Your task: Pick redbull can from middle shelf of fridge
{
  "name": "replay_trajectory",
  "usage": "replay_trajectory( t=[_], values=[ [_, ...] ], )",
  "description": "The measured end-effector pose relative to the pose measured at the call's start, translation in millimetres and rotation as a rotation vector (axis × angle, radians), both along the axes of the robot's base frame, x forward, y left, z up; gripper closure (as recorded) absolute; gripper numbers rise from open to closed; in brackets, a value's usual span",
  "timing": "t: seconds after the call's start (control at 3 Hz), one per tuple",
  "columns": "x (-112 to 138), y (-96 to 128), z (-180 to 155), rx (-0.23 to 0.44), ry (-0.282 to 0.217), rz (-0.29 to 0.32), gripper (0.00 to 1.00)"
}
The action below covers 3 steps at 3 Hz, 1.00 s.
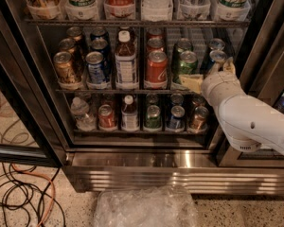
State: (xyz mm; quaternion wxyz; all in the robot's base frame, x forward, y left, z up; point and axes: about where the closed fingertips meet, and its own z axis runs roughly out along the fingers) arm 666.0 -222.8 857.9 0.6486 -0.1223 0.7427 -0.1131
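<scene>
The fridge stands open in front of me with three wire racks. The redbull can stands at the far right of the middle shelf, with a second slim can behind it. My gripper is at the end of the white arm, which reaches in from the right. It is at the front of the redbull can, level with the can's lower half and hiding it. I cannot tell whether it touches the can.
On the middle shelf are green cans, red cans, a bottle, dark-blue soda cans and gold cans. The racks above and below hold more drinks. The dark door frame is close on the right. Cables and a plastic-wrapped bundle lie on the floor.
</scene>
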Motion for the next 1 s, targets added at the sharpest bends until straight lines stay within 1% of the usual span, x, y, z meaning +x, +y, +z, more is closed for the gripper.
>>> replay_trajectory(
  t=[0.33,0.67,1.0],
  values=[
    [0.0,0.0,0.0,0.000,0.000,0.000,0.08],
    [3.5,-6.8,1.0,-0.012,0.005,0.004,0.08],
    [8.6,-7.8,3.3,-0.024,0.005,-0.002,0.06]
  ],
)
